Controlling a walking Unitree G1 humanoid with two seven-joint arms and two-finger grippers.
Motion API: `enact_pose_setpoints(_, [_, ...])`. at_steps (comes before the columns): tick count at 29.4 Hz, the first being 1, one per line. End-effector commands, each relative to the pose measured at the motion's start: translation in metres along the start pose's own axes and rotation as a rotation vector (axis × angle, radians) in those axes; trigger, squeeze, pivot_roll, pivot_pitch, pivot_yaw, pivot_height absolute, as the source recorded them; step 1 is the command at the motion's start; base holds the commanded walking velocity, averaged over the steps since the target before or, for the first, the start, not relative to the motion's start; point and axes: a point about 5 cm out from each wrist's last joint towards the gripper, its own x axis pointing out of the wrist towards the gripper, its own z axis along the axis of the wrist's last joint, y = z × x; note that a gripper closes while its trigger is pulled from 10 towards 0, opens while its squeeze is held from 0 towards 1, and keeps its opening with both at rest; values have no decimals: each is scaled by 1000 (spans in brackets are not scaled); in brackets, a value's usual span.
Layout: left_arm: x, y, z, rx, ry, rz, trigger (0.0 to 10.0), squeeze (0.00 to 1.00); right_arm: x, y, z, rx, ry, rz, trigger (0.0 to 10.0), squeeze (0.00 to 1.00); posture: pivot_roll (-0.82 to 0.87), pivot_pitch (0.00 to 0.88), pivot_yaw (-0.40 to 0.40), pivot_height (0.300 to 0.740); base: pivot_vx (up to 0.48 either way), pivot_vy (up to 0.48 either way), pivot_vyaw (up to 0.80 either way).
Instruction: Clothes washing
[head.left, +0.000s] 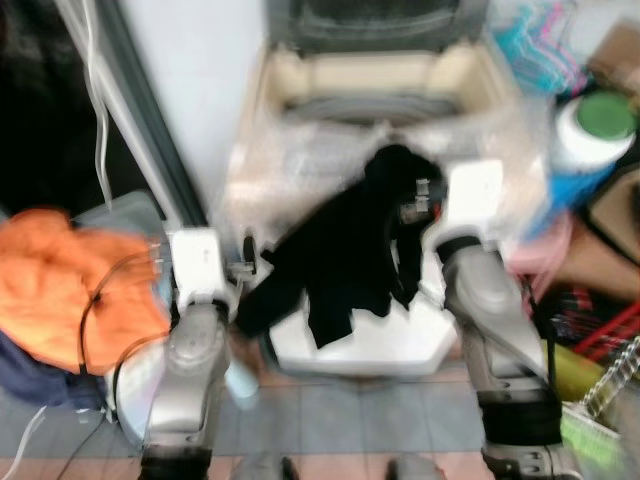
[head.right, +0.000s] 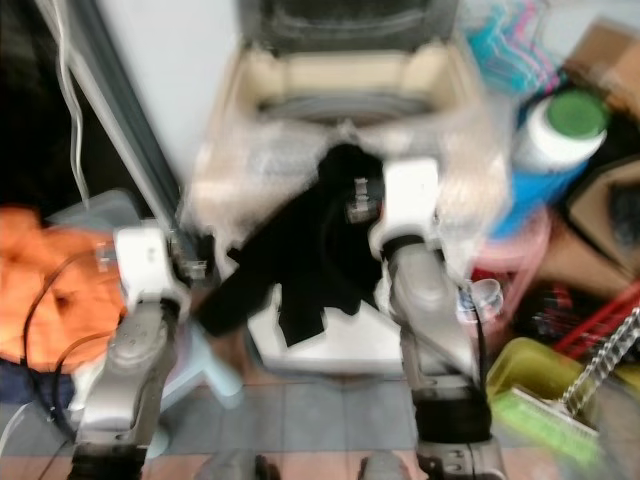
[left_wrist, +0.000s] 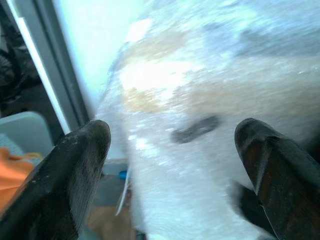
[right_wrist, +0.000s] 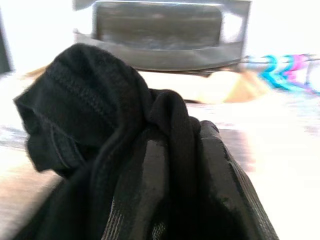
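Head views, both blurred. Nearest the camera are my two silver forearms, rising from the bottom edge over a grey tiled floor (head.left: 330, 420). My right gripper (head.left: 418, 200) is raised over the front of the washing machine (head.left: 380, 80), fingers closed around a black garment (head.left: 340, 260). The garment hangs from there in a long drape down the machine's front, one sleeve trailing toward my left arm. The machine's lid stands open at the back, and its top is wrapped in clear plastic film (head.left: 300, 160). My left gripper (head.left: 250, 265) sits lower, just beside the machine's left front corner. To my left an orange cloth (head.left: 60, 290) lies heaped on a pale grey bin (head.left: 125, 215). To my right stand a white jar with a green lid (head.left: 595, 125) and a bunch of teal and pink hangers (head.left: 545, 45).

Left wrist view. My two black fingers (left_wrist: 75, 170) are spread wide apart with nothing between them. Ahead is the film-covered side of the machine, and a sliver of the orange cloth shows at one edge.

Right wrist view. My fingers (right_wrist: 150, 190) are pressed together on the black garment, which bunches over their tips. Beyond it are the open lid and the hangers.
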Motion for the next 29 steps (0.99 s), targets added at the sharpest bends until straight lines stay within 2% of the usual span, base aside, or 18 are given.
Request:
enact_pose_setpoints(1, [-2, 9, 1, -15, -3, 46, 10000, 0, 4, 14, 11, -2, -58, 64, 10000, 0, -38, 27, 72, 740, 0, 0, 0])
enact_pose_setpoints(6, [-2, 15, 1, -29, -2, 72, 10000, 0, 6, 23, 20, -48, -112, 189, 10000, 0, -36, 28, 75, 740, 117, 0, 209])
enact_pose_setpoints(15, [-1, 13, 1, -44, 0, 53, 10000, 0, 18, 20, 32, -28, -159, 218, 10000, 0, -33, 15, 73, 740, 388, 0, 406])
enact_pose_setpoints(17, [-1, 10, 0, -55, 2, 49, 10000, 0, 30, 20, 46, -47, -210, 261, 10000, 0, -38, 13, 75, 740, 420, 0, 0])
enact_pose_setpoints(19, [-1, 9, 0, -56, 3, 44, 10000, 0, 36, 19, 52, -59, -226, 270, 10000, 0, -39, 11, 76, 740, 420, 0, 0])
enact_pose_setpoints(24, [1, 9, 0, -53, 2, 39, 10000, 0, 62, 16, 74, -80, -269, 277, 10000, 0, -41, 4, 76, 740, 422, 0, 0])
enact_pose_setpoints(29, [3, 9, 1, -58, -2, 43, 10000, 0, 93, 13, 122, -151, -391, 302, 10000, 0, -48, 0, 76, 740, 423, 0, 0])
